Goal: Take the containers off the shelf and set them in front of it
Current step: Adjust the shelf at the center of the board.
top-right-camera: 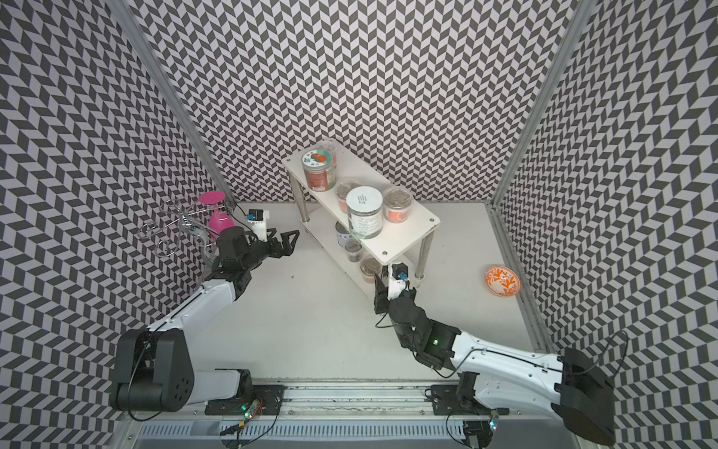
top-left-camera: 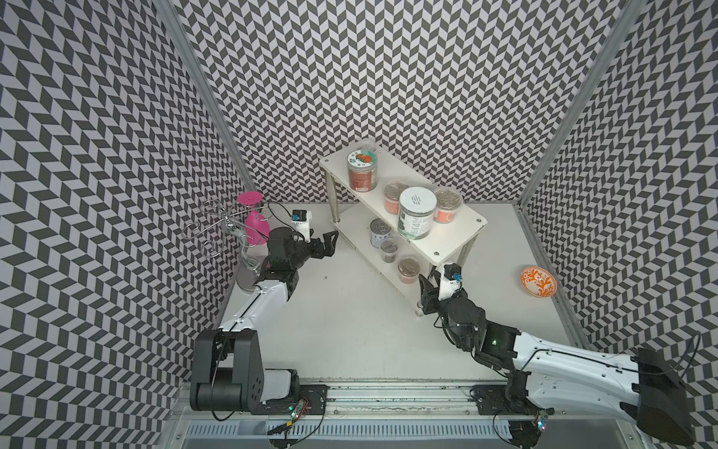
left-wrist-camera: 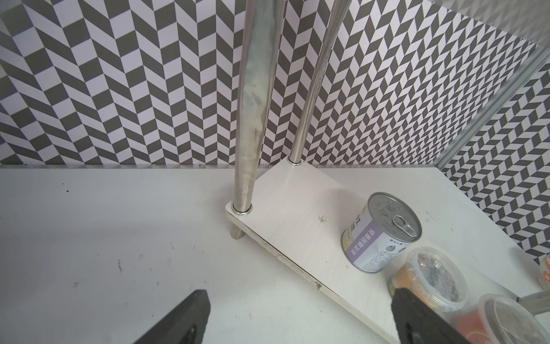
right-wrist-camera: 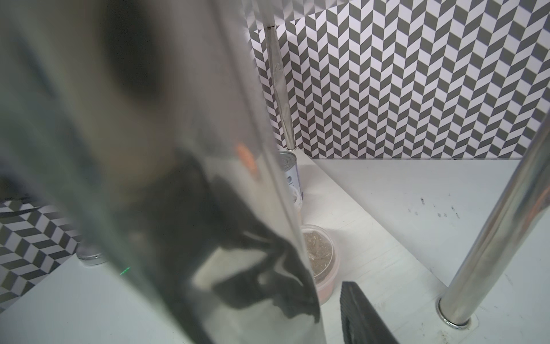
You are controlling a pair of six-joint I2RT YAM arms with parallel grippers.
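Shelf [top-left-camera: 447, 239], white 2-tier w/ chrome legs, stands askew mid-table; all eight containers sit on it. L gripper [top-left-camera: 325, 245] hovers off shelf's left end, jaws spread wide, nothing betw. them. In left wrist view its fingers [left-wrist-camera: 184, 318] frame lower tier's front edge. The can [left-wrist-camera: 384, 235] & two tubs lie ahead by one fingertip, none betw. jaws.

R gripper [top-left-camera: 430, 287] hovers high at shelf's near right corner, tight beside chrome leg [right-wrist-camera: 178, 149]. Leg fills most of right wrist view & only one finger [right-wrist-camera: 360, 315] shows, so can't tell if half-open jaws are gripping.

Top tier:
- white-lidded jar [top-left-camera: 416, 214] near front edge
- teal-orange-lidded jar [top-left-camera: 362, 171] at far end
- small clear jar [top-left-camera: 368, 146] behind that
- left top tub [top-left-camera: 394, 195] & right top tub [top-left-camera: 447, 203] either side of white-lidded jar

Lower tier runs in a row toward R gripper: can, middle tub [top-left-camera: 389, 250], end tub [top-left-camera: 408, 271]. End tub [right-wrist-camera: 323, 259] is nearest R jaws, just ahead of visible fingertip & partly behind leg. Touching or not, can't tell.
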